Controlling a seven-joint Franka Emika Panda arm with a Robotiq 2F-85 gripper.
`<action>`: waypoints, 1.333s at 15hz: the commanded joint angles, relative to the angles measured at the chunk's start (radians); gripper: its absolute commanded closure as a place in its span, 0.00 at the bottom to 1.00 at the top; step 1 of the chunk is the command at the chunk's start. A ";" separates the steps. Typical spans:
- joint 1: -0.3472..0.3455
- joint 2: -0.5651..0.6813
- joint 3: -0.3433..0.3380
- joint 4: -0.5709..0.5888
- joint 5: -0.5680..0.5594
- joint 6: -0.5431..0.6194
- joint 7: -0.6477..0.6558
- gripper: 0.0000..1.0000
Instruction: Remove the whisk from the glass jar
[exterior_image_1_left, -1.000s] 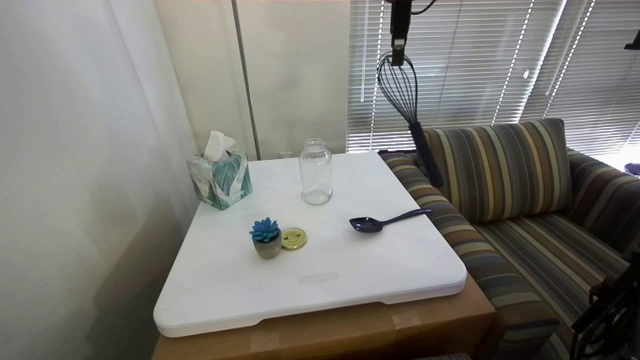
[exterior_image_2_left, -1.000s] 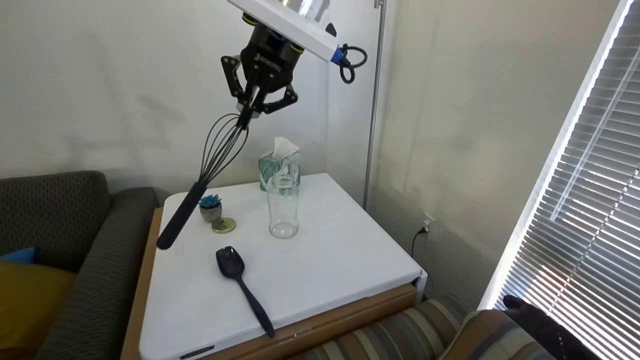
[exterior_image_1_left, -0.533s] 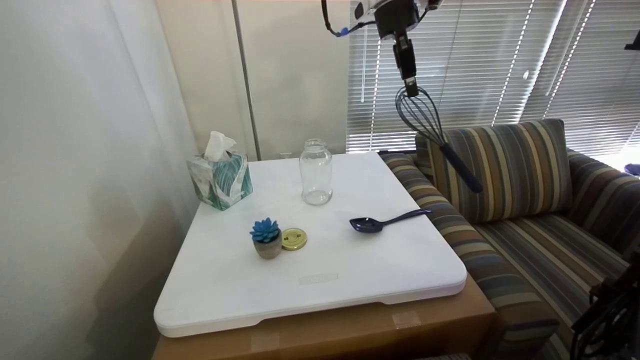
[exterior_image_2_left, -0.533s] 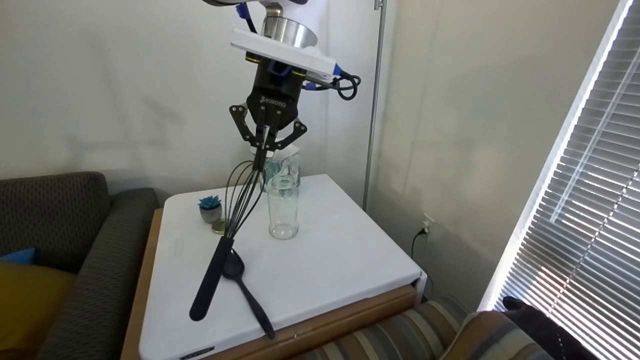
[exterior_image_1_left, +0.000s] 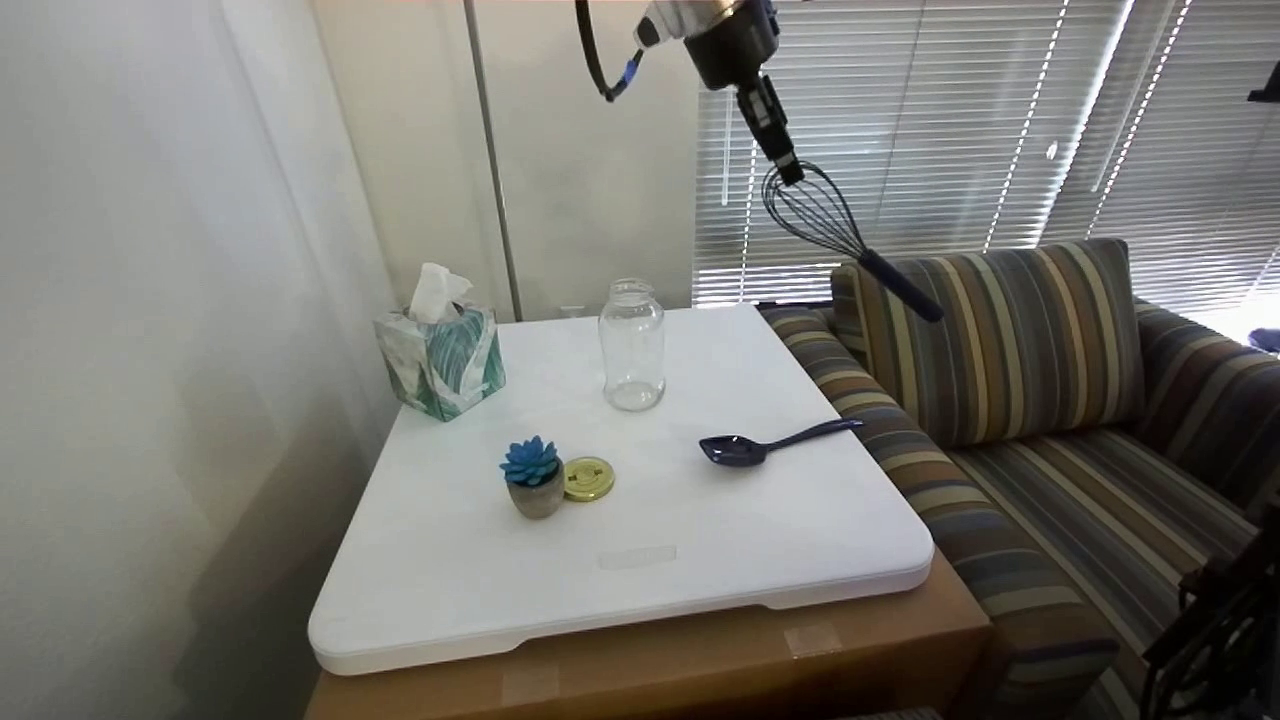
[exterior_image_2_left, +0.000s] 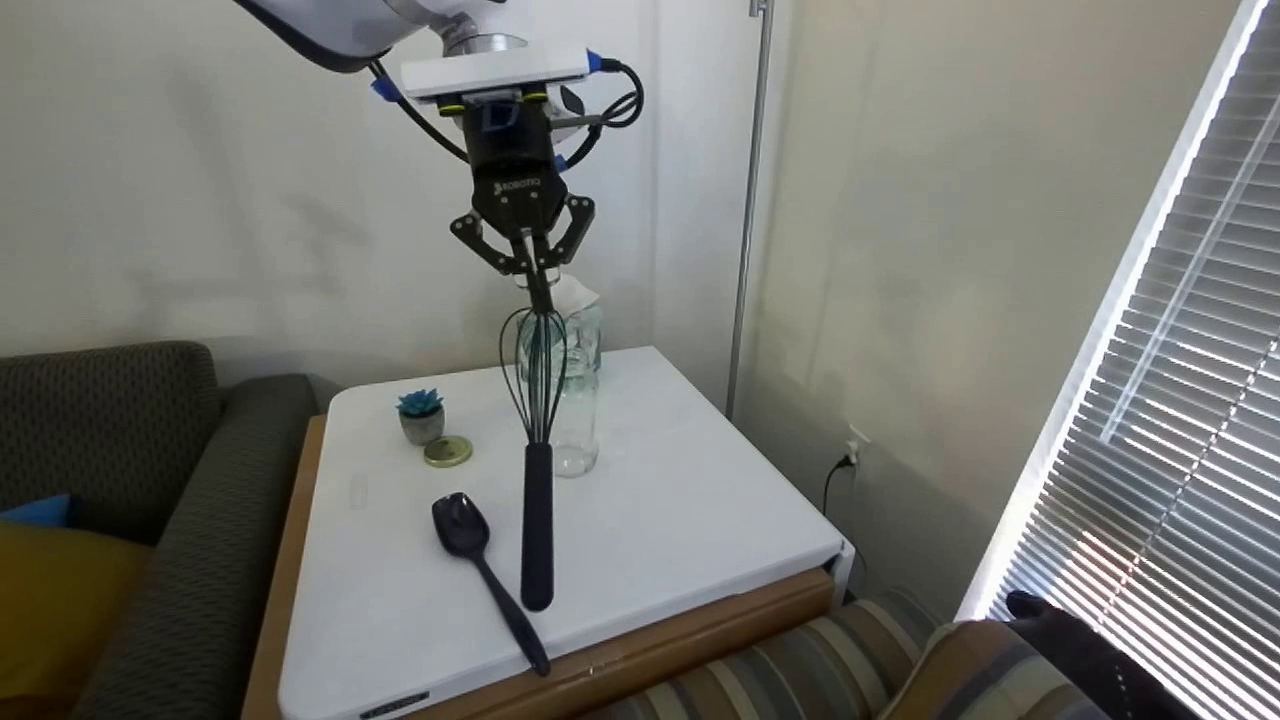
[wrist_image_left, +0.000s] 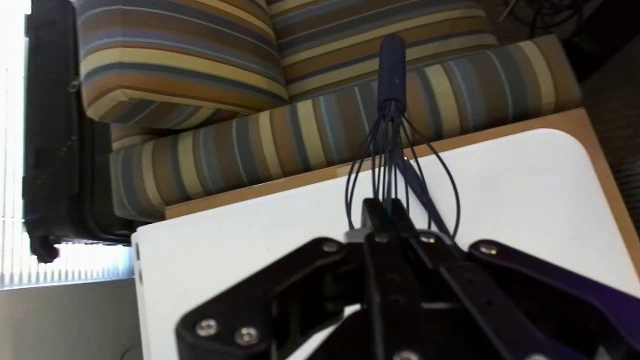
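The black two-fingered hand (exterior_image_2_left: 541, 298) is clamped on the wire loops of a slim dark balloon whisk (exterior_image_2_left: 538, 465), close to its rounded end, and holds it in the air. The straight handle is the lowest part, slanting down in front of the striped fabric armchair (exterior_image_1_left: 1000, 345) in an exterior view. The whisk is outside the clear, colourless glass jar (exterior_image_1_left: 632, 350) and well apart from it; the jar stands upright on the white rectangular table (exterior_image_1_left: 760, 550). Also on the table is a teal and white tissue box (exterior_image_1_left: 447, 365) with a white tissue (exterior_image_1_left: 436, 294) sticking out. A round gold-coloured lid (exterior_image_1_left: 590, 479) lies just beside a small grey pot (exterior_image_1_left: 538, 496) that holds a blue succulent (exterior_image_1_left: 530, 462), and a dark blue spoon (exterior_image_1_left: 738, 451) lies with its handle reaching the table's edge
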 joint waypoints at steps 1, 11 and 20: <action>0.068 0.053 -0.036 0.018 -0.142 0.055 0.083 0.99; 0.090 0.255 -0.008 0.152 -0.109 0.049 0.163 0.99; 0.119 0.368 -0.011 0.242 -0.066 0.004 0.076 0.99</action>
